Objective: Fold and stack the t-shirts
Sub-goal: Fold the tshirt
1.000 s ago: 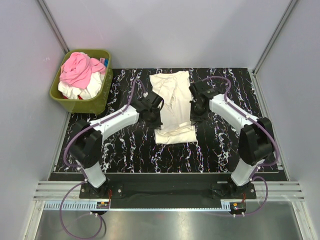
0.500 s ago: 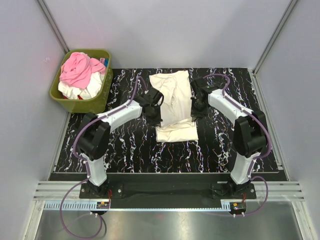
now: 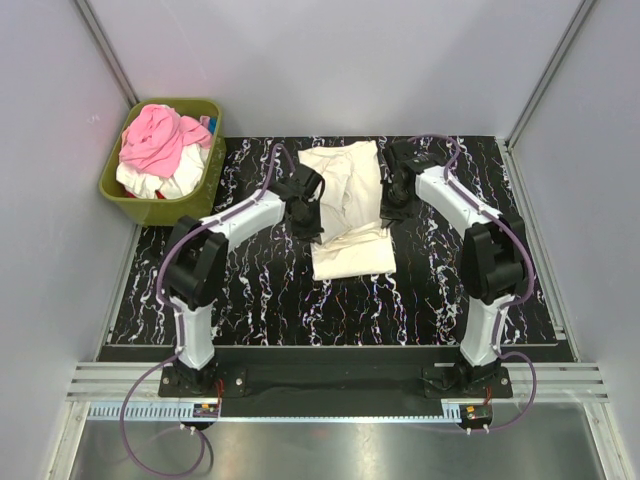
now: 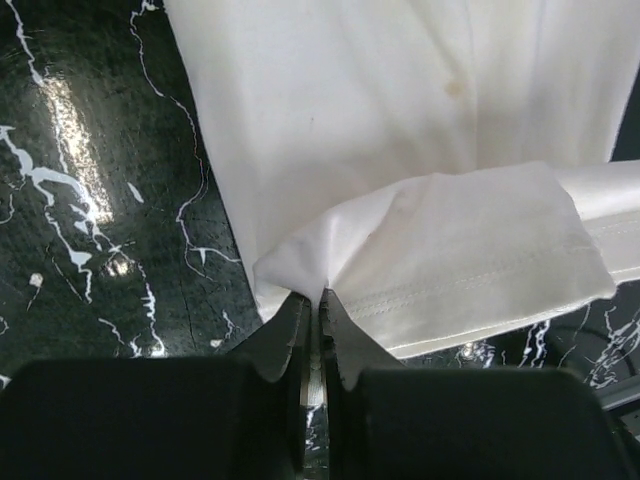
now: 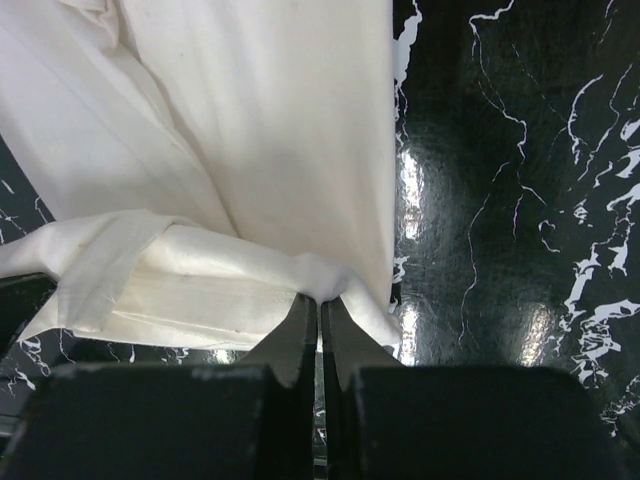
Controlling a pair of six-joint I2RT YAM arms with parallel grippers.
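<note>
A cream t-shirt [image 3: 345, 205] lies lengthwise on the black marbled table [image 3: 250, 290], its near hem lifted and folded back toward the far end. My left gripper [image 3: 308, 212] is shut on the shirt's left hem corner [image 4: 300, 275]. My right gripper [image 3: 392, 207] is shut on the right hem corner [image 5: 335, 280]. Both hold the hem just above the shirt's body [image 4: 330, 100], which also shows in the right wrist view [image 5: 270, 120]. A pink t-shirt [image 3: 155, 135] and a white one [image 3: 170, 182] sit crumpled in the green bin [image 3: 205, 205].
The green bin stands at the far left, off the table's corner. Grey walls enclose the table on three sides. Purple cables run along both arms.
Both grippers have moved away from me with the shirt's hem, carrying it further over the shirt's body. The folded near part now looks longer.
</note>
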